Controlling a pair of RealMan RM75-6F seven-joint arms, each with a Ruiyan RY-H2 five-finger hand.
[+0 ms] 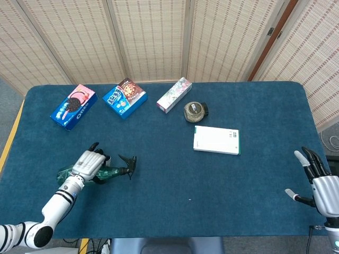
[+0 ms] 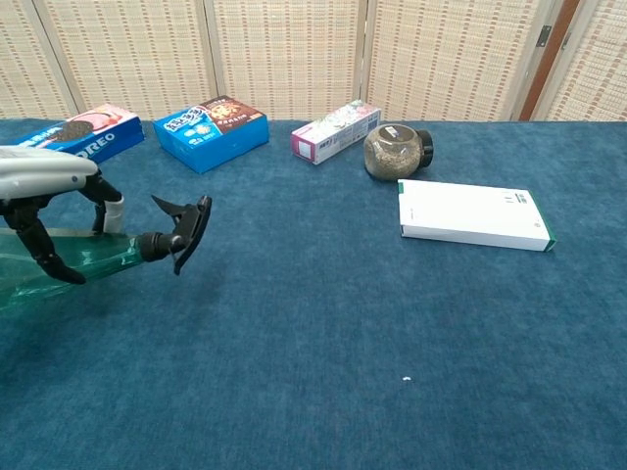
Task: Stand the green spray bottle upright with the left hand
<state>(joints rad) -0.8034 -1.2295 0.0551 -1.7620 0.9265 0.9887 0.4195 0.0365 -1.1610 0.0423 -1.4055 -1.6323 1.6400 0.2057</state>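
One green spray bottle (image 1: 108,171) lies flat, gripped by the left hand (image 1: 89,164); right hand (image 1: 318,177) spread.

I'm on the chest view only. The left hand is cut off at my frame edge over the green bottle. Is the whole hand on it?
Observer: In the head view the left hand lies over the body of the green spray bottle, which is lying flat with its black trigger head pointing right.
Operator: Where's the right hand? I see none of it.
Observer: The right hand is at the table's far right edge, fingers spread, holding nothing.
Operator: Anything near it?
Observer: No, the white box lies well apart from it.
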